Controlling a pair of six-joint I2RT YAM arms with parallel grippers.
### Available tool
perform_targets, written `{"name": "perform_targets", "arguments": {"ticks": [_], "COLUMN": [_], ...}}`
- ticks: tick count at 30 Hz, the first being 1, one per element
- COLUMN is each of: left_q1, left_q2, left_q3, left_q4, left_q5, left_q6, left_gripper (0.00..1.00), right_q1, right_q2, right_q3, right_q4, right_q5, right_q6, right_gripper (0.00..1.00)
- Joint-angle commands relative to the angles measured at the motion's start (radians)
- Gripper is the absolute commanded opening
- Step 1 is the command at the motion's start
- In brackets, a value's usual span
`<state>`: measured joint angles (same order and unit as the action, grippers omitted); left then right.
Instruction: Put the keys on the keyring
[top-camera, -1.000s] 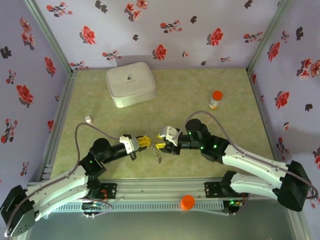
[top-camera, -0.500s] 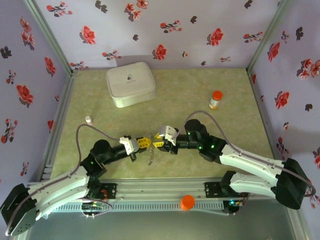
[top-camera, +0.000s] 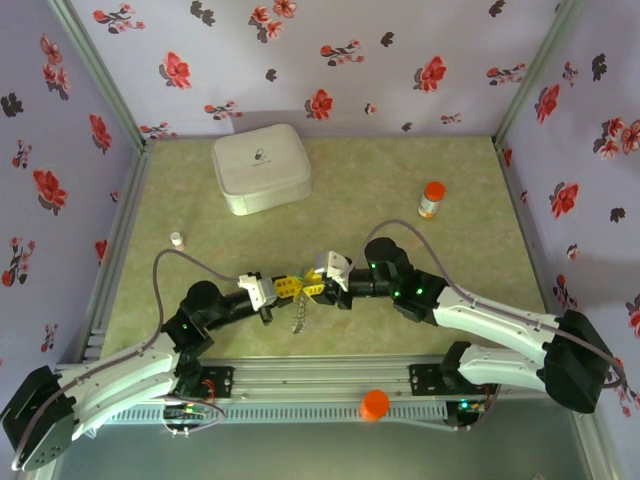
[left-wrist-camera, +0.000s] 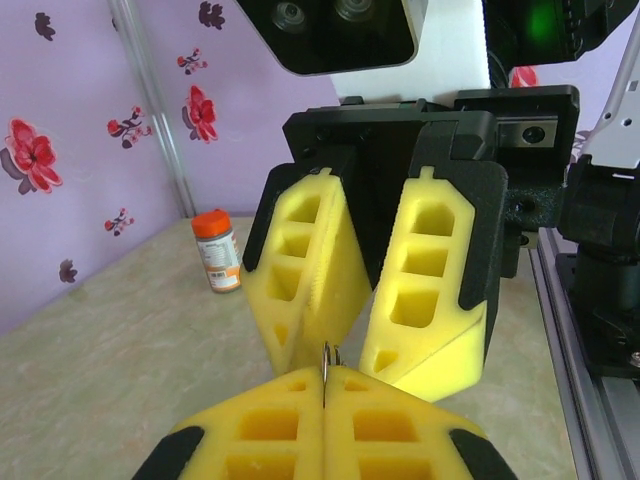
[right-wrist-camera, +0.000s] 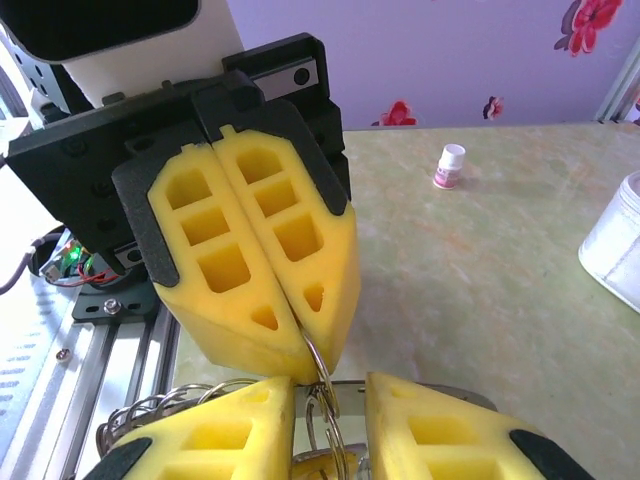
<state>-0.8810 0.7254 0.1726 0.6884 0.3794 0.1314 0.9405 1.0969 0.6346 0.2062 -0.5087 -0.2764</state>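
Note:
My left gripper (top-camera: 292, 288) is shut on a thin wire keyring (left-wrist-camera: 326, 356), held on edge between its yellow pads (left-wrist-camera: 270, 425) well above the table. My right gripper (top-camera: 317, 284) faces it tip to tip. Its jaws stand a little apart around the keyring (right-wrist-camera: 318, 362) and further small rings (right-wrist-camera: 322, 430) linked to it. A yellowish piece (right-wrist-camera: 322, 466) low in that gap may be a key's head; I cannot tell. A flat grey metal strip (right-wrist-camera: 405, 385) lies just behind the ring. A chain of rings (top-camera: 300, 318) hangs below the grippers. The green-headed key shows between the gripper tips.
A white rounded box (top-camera: 261, 167) sits at the back left. An orange-capped bottle (top-camera: 431, 199) stands at the right and a tiny white bottle (top-camera: 177, 239) at the left. The aluminium rail (top-camera: 320, 375) runs in front of the grippers, with an orange cap (top-camera: 375, 404) below it.
My right gripper has moved left up to the left gripper's tips and its jaws have narrowed. The hanging chain has shifted slightly left. The left gripper has stayed shut.

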Motion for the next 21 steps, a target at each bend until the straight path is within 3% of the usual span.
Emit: {"name": "perform_targets", "arguments": {"ticks": [1,6,9,12,16,21], "left_q1": [-0.007,-0.007,-0.007,-0.007,-0.006,-0.007], "left_q2": [0.000,0.009,0.008,-0.032,-0.058,-0.014], "left_q3": [0.000,0.004,0.011,0.049,0.112,0.176], "left_q4": [0.075,0.080,0.044,-0.155,-0.391,-0.497], "left_q5": [0.022,0.025,-0.020,-0.077,-0.116,-0.099], "left_q6": [-0.019,-0.021,-0.014,0.071,0.150,0.173], "left_gripper": [0.00,0.00,0.01,0.26,0.29,0.27], "right_q1": [-0.004,-0.004,-0.005,-0.005,0.000,0.034], "right_q2": [-0.024,-0.001,0.000,0.003,0.020,0.055], "right_q3": [-0.003,0.010,0.025,0.076,0.154,0.234], "right_q4": [0.018,0.030,0.003,-0.119,-0.291,-0.446], "right_q5": [-0.005,-0.034,-0.027,0.008,0.060,0.143], "right_q6": [0.015,0.017,-0.005,-0.071,-0.165,-0.262], "right_gripper": [0.21,0.00,0.00,0.00,0.00,0.00]}}
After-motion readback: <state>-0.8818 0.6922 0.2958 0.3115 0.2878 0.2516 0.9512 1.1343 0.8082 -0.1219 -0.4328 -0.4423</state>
